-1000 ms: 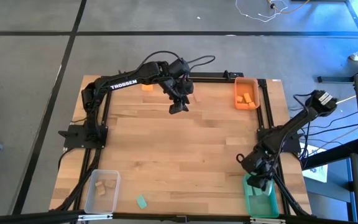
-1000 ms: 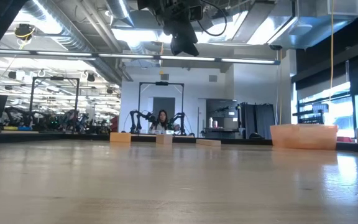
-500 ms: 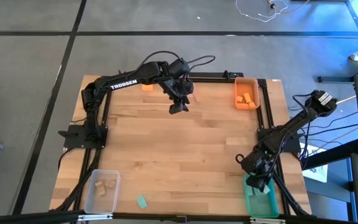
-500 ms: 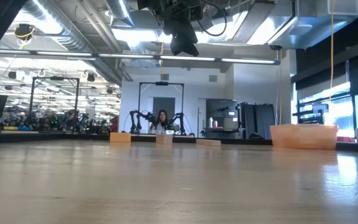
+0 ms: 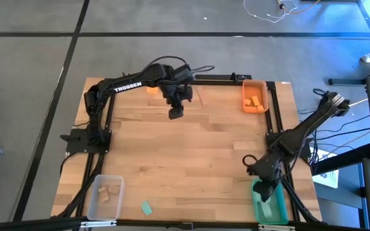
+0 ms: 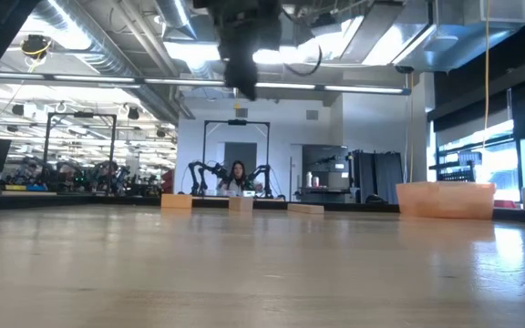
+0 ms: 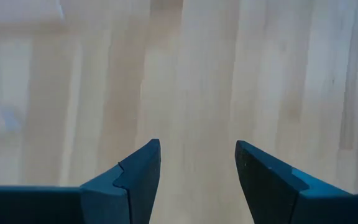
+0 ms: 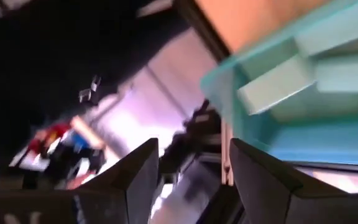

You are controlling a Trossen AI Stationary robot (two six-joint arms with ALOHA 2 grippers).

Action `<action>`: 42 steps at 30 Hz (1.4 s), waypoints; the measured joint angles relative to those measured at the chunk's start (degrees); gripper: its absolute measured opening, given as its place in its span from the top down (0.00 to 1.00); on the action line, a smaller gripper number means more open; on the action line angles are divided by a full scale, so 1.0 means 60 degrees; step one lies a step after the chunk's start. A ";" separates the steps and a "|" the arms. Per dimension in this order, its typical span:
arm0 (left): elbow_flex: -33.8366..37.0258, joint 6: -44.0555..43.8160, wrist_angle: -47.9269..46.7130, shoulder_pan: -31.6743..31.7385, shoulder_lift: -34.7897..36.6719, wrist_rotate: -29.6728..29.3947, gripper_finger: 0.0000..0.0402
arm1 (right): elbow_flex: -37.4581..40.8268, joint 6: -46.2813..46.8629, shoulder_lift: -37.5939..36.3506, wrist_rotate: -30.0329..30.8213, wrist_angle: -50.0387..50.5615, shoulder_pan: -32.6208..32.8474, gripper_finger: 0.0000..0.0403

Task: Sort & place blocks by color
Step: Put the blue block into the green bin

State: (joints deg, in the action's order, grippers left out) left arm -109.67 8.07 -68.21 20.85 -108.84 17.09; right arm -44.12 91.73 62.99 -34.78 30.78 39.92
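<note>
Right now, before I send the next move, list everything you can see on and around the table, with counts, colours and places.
Orange bin: one, far right corner of the table, at least two orange blocks inside.
Green bin: one, near right corner, teal block in it by the right wrist view.
Clear bin: one, near left corner, two pale wood blocks inside.
Loose teal block: one, near edge, right of the clear bin.
Loose orange block: one, far edge, partly under the left arm.
Person: one, in the room beyond the table.
Left gripper: open, empty, above the far middle of the table.
Right gripper: open, empty, over the green bin.
</note>
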 joint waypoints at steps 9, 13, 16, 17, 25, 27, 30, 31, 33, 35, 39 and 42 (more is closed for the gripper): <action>0.0000 0.0005 -0.3248 -0.0946 0.0000 0.0130 0.51 | -0.2894 -0.0380 -0.0052 0.4585 0.5435 -0.0004 0.50; 0.0014 -0.0093 -0.3631 -0.1913 0.0000 0.0228 0.51 | -0.3437 -0.0412 -0.0050 0.6467 0.6339 -0.0007 0.50; 0.0018 -0.0297 -0.3629 -0.2617 0.0000 0.0548 0.51 | -0.3562 -0.0635 -0.0052 0.7498 0.6503 -0.0007 0.50; 0.0018 -0.0445 -0.3628 -0.2854 0.0000 0.0609 0.51 | -0.3566 -0.0822 -0.0049 0.7751 0.6490 -0.0007 0.50; 0.0025 -0.3009 -0.3630 -0.4433 0.0000 -0.0204 0.51 | -0.3566 -0.1689 -0.0048 0.8294 0.6493 -0.0007 0.50; 0.0025 -0.3940 -0.3630 -0.4819 0.0000 -0.0238 0.51 | -0.3566 -0.2250 -0.0048 0.8314 0.6493 -0.0007 0.50; 0.0029 -0.6234 -0.3630 -0.5470 0.0000 -0.0579 0.51 | -0.3566 -0.2888 -0.0048 0.8360 0.6488 -0.0007 0.50; 0.0029 -0.7424 -0.3630 -0.5680 0.0000 -0.0921 0.51 | -0.3566 -0.3052 -0.0048 0.8445 0.6478 -0.0007 0.50; 0.0033 -0.9988 -0.3630 -0.6124 0.0000 -0.1416 0.51 | -0.3566 -0.3204 -0.0048 0.8728 0.6468 -0.0007 0.50; 0.0033 -1.2718 -0.3630 -0.6612 0.0000 -0.1829 0.51 | -0.3566 -0.3561 -0.0048 0.8984 0.6460 -0.0007 0.50; 0.0033 -1.7159 -0.3514 -0.7844 0.0000 -0.2632 0.51 | -0.3566 -0.4374 -0.0048 0.9427 0.6406 -0.0007 0.50; 0.0033 -1.9356 -0.3104 -0.8774 -0.0067 -0.3260 0.51 | -0.3566 -0.4790 -0.0048 0.9599 0.6341 -0.0007 0.50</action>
State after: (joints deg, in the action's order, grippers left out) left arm -109.47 -108.07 -86.84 -31.80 -109.24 -2.47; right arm -65.52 62.99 62.70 22.81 68.82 39.88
